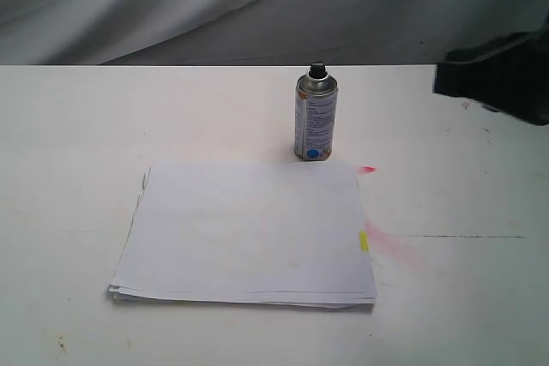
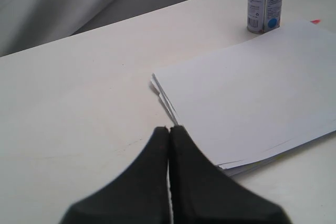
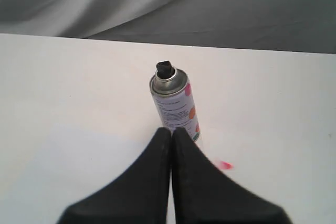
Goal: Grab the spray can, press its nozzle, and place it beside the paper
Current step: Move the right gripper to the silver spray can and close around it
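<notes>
The spray can (image 1: 316, 117) stands upright on the white table just behind the far right corner of the paper (image 1: 249, 229); its black nozzle (image 1: 317, 68) sits on the silver dome. In the right wrist view the spray can (image 3: 173, 106) rises beyond my right gripper (image 3: 172, 130), which is shut and empty, apart from the can. My left gripper (image 2: 169, 129) is shut and empty, hovering by the near corner of the paper (image 2: 247, 93), with the spray can (image 2: 266, 1) far off. Only my right gripper's fingers show in the exterior view.
A dark part of the right arm (image 1: 497, 79) sits at the table's far right edge. Pink paint marks (image 1: 369, 170) stain the table beside the paper, and a yellow mark (image 1: 364, 242) shows on its right edge. Grey cloth hangs behind.
</notes>
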### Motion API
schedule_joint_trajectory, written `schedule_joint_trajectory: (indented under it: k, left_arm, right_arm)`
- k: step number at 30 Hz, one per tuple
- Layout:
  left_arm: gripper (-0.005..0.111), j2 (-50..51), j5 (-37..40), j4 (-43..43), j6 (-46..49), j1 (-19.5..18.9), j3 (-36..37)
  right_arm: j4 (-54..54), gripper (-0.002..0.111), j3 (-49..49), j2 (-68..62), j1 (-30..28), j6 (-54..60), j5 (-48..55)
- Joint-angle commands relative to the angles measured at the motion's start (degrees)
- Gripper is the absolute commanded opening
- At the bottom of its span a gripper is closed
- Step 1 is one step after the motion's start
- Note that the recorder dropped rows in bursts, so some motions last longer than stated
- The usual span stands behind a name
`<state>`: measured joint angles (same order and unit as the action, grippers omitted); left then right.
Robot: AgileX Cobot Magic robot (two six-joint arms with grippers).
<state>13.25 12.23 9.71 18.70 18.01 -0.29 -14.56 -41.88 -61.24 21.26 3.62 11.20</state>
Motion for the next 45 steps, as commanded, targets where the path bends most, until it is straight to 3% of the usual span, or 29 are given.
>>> schedule_joint_trajectory:
  k: [1,10,14,21,23,25,30,33,36,42,45]
  left_arm:
    - [0.0,-0.2,0.1,-0.1,-0.4,0.3,0.3]
    - [0.0,-0.2,0.1,-0.1,-0.2,0.3,0.3]
    - [0.0,-0.2,0.1,-0.1,-0.2,0.3,0.3]
    - [0.0,-0.2,0.1,-0.1,-0.3,0.3,0.3]
    - [0.0,-0.2,0.1,-0.1,-0.3,0.3,0.3]
    - [0.0,-0.2,0.1,-0.1,-0.3,0.3,0.3]
    - [0.0,-0.2,0.1,-0.1,-0.2,0.3,0.3]
    - [0.0,-0.2,0.1,-0.1,-0.2,0.3,0.3]
    - [0.0,-0.2,0.1,-0.1,-0.2,0.3,0.3]
    - [0.0,-0.2,0.1,-0.1,-0.3,0.3,0.3]
    - [0.0,-0.2,0.1,-0.1,-0.3,0.3,0.3]
  right_arm:
    - [3.4,0.0,-0.6,-7.5,4.0,-0.3,-9.0]
    - [7.0,0.0,4.3,-25.3,5.6,-0.7,-35.5]
    - [13.0,0.0,7.7,-35.8,5.5,-5.1,-52.1]
    - [11.9,0.0,7.7,-54.1,5.5,-5.6,-77.5]
    - [11.9,0.0,7.7,-54.9,5.5,-5.6,-77.8]
    - [12.1,0.007,7.7,-54.9,5.5,-5.5,-76.9]
    - [12.1,0.059,7.7,-55.2,5.5,-4.4,-76.1]
    - [12.0,0.08,7.7,-55.2,5.5,-3.6,-75.4]
    - [11.4,0.088,7.7,-55.2,5.5,-4.0,-75.4]
    - [11.4,0.088,7.6,-55.2,5.5,-4.0,-75.0]
    - [11.8,0.088,5.2,-55.2,5.5,-4.0,-69.6]
